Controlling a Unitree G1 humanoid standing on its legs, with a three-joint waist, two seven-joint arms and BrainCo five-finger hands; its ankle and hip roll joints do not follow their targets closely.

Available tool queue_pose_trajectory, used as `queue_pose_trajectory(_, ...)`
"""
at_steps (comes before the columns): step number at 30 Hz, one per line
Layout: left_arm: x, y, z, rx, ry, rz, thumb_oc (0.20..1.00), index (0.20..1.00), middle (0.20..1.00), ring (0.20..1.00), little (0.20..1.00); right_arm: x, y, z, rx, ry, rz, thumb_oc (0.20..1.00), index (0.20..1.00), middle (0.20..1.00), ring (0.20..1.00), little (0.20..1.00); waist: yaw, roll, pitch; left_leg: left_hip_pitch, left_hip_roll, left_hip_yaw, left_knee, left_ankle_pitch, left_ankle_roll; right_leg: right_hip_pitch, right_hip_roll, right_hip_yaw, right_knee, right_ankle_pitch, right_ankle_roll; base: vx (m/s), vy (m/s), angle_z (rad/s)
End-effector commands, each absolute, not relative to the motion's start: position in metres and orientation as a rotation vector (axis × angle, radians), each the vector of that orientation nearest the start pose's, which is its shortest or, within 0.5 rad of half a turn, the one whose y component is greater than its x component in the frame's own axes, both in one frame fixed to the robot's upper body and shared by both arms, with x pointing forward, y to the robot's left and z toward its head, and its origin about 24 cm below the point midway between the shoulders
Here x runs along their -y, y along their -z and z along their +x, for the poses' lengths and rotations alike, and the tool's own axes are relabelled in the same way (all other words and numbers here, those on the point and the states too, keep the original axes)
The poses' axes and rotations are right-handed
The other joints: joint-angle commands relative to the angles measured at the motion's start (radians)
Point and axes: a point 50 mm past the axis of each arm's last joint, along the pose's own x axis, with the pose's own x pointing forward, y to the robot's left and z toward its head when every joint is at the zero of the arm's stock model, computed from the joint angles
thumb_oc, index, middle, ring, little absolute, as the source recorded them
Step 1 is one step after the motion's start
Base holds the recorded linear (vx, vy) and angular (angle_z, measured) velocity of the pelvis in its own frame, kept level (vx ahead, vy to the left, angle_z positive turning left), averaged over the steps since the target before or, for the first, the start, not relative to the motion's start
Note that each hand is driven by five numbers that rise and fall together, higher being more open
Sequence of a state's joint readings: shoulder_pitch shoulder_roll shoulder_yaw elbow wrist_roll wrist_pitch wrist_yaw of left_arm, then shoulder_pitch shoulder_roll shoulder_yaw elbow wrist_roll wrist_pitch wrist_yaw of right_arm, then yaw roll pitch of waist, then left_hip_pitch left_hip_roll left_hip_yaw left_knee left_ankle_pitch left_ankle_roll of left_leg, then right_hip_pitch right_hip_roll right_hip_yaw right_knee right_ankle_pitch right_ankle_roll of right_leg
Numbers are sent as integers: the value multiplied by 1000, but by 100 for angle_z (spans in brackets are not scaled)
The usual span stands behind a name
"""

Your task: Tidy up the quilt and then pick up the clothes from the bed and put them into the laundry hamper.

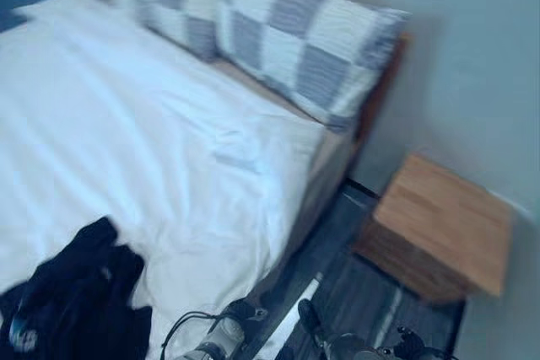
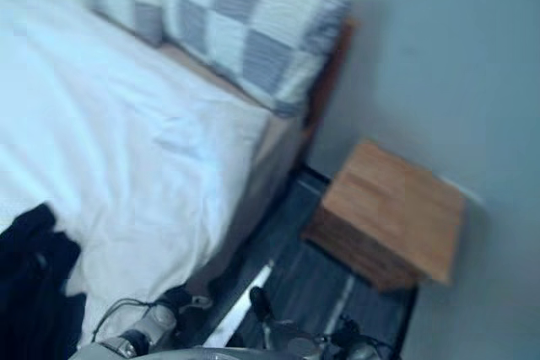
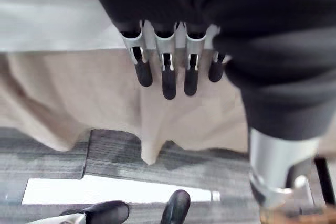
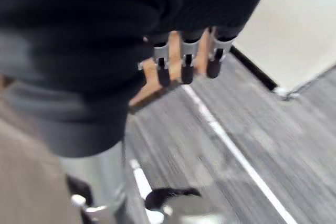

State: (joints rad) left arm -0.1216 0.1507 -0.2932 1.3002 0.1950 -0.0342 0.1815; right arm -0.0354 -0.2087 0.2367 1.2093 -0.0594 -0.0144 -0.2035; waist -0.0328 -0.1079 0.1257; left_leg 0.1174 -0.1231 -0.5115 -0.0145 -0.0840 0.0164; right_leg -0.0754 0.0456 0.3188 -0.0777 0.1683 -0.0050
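White quilt (image 1: pixel 143 141) covers the bed (image 1: pixel 333 162), the landmark for everything else, and it lies fairly flat, with only shallow creases toward the bed's near corner. Two grey-and-white checked pillows (image 1: pixel 287 35) lean at the head of the bed, against the wall. A wooden nightstand (image 1: pixel 439 229) stands on the grey plank floor (image 1: pixel 346 284) just beside the bed's head end. Dark clothes (image 1: pixel 72 297) lie in a rumpled heap on the quilt at the bed's near edge, well apart from the pillows. No hamper can be made out.

The left hand (image 3: pixel 168 64), seen from its wrist camera, hangs off the side of the bed in front of the beige bed skirt (image 3: pixel 79 98), fingers straight and relaxed, holding nothing. The right hand (image 4: pixel 184 59) hangs over the floor beside the bed, its fingers likewise extended and empty, with the nightstand's wood showing past them.

Judging by this, the clothes are not yet picked up, and both hands are away from them. The likely risks: a loose grab could take only part of the heap and let the rest slide off the bed edge, or the fingers could catch the quilt along with the clothes and drag fresh wrinkles into it.
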Motion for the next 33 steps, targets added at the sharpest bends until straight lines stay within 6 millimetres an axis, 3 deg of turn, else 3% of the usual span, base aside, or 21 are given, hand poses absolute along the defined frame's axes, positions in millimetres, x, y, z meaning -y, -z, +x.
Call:
queue_pose_trajectory(1,-226,150,138,-1086,-2,617,1000,1000,1000,1000,1000,245,132,154,-932,165,-540,1000,1000,1000,1000,1000,22,10,8,-21,67,35,-70,99,-44,-7,-66,-37,23,-20,144,145,-426,160)
queue_pose_trajectory(4,-233,149,136,-1086,-35,587,1000,1000,1000,1000,1000,283,82,202,-677,313,-612,1000,1000,1000,1000,1000,23,6,26,-71,104,-13,-73,129,-80,3,-65,-123,-5,-31,129,-6,-283,128)
queue_pose_trajectory(5,-231,146,145,-1059,-58,566,1000,1000,1000,1000,1000,307,37,231,-482,426,-669,1000,1000,1000,1000,1000,3,16,58,-151,124,114,-72,145,-76,1,-88,-189,-10,-46,128,-104,-161,92)
queue_pose_trajectory(6,-231,146,146,-1058,-58,566,1000,1000,1000,1000,1000,307,36,231,-482,427,-669,1000,1000,1000,1000,1000,3,15,56,-155,123,113,-72,148,-76,-3,-90,-189,-10,-44,129,-109,-108,155)
queue_pose_trajectory(8,-233,143,153,-1040,-50,570,1000,1000,1000,1000,1000,330,-7,246,-328,531,-750,1000,1000,1000,1000,1000,-17,15,76,-186,155,469,-28,110,-48,-5,-123,-276,-10,-49,127,-141,-68,173)
queue_pose_trajectory(9,-235,140,158,-1023,-41,584,1000,1000,1000,1000,1000,342,-25,250,-274,588,-797,1000,1000,1000,1000,1000,-24,19,80,-191,161,577,19,79,-40,-11,-132,-327,-10,-57,116,-213,-114,110)
queue_pose_trajectory(10,-238,138,161,-1018,-26,604,1000,1000,1000,1000,1000,356,-50,254,-210,653,-852,1000,1000,1000,1000,1000,-31,24,78,-209,161,638,56,67,-39,-27,-136,-366,-10,-60,107,-153,-151,116)
queue_pose_trajectory(11,-238,136,166,-998,18,642,1000,1000,1000,1000,1000,366,-85,259,-100,718,-904,1000,1000,1000,1000,1000,-34,46,68,-215,157,692,22,91,-42,-39,-126,-427,-10,-60,102,-87,-113,117)
queue_pose_trajectory(12,-238,136,166,-997,20,641,1000,1000,1000,1000,1000,367,-86,259,-100,719,-905,1000,1000,1000,1000,1000,-36,47,66,-215,157,689,17,94,-42,-40,-126,-430,-10,-60,103,87,-99,161)
queue_pose_trajectory(13,-242,137,159,-1013,53,669,1000,1000,1000,1000,1000,372,-121,273,-8,734,-979,1000,1000,1000,1000,1000,-21,60,63,-200,152,668,-55,113,-41,-31,-118,-450,-10,-60,106,78,-46,131)
queue_pose_trajectory(14,-242,137,159,-1012,52,668,1000,1000,1000,1000,1000,371,-121,274,-6,734,-979,1000,1000,1000,1000,1000,-24,59,63,-202,151,668,-58,119,-40,-34,-119,-451,-10,-57,106,77,-70,90)
queue_pose_trajectory(15,-244,136,160,-1006,56,682,1000,1000,1000,1000,1000,371,-134,282,29,740,-991,1000,1000,1000,1000,1000,-17,61,68,-211,150,651,-64,131,-40,-38,-118,-456,-8,-56,102,-68,-43,33)
queue_pose_trajectory(21,-248,129,173,-950,64,715,1000,1000,1000,1000,1000,342,-210,340,216,681,-1011,1000,1000,1000,1000,1000,35,58,131,-286,161,636,-73,179,-42,-130,-109,-466,35,-51,89,-92,-41,18)
queue_pose_trajectory(23,-247,127,177,-936,63,718,1000,1000,1000,1000,1000,332,-225,355,222,659,-1016,1000,1000,1000,1000,1000,46,64,148,-311,164,632,-73,193,-44,-164,-106,-465,55,-54,87,-85,-30,24)
queue_pose_trajectory(27,-242,122,190,-893,83,731,1000,1000,1000,1000,1000,320,-223,378,111,594,-941,1000,1000,1000,1000,1000,62,78,174,-343,167,629,-73,207,-46,-209,-112,-469,89,-62,81,-88,-1,22)
queue_pose_trajectory(28,-239,118,199,-861,90,730,1000,1000,1000,1000,1000,321,-214,382,24,562,-950,200,200,200,200,200,65,85,188,-364,168,622,-63,212,-46,-232,-115,-473,111,-70,75,-89,12,27)
queue_pose_trajectory(29,-238,118,199,-860,90,729,1000,1000,1000,1000,1000,321,-215,383,26,561,-950,200,200,200,200,200,64,85,188,-365,168,622,-62,212,-46,-233,-115,-474,113,-71,74,-104,18,30)
queue_pose_trajectory(30,-233,116,204,-839,93,716,1000,1000,1000,1000,1000,323,-198,382,-45,542,-927,200,200,200,200,200,62,88,193,-375,165,619,-50,212,-46,-242,-117,-478,126,-73,73,-39,16,26)
queue_pose_trajectory(33,-231,115,206,-833,94,710,1000,1000,1000,1000,1000,324,-191,381,-64,537,-919,200,200,200,200,200,59,89,192,-376,163,619,-45,209,-46,-240,-117,-478,127,-75,73,-26,36,17)
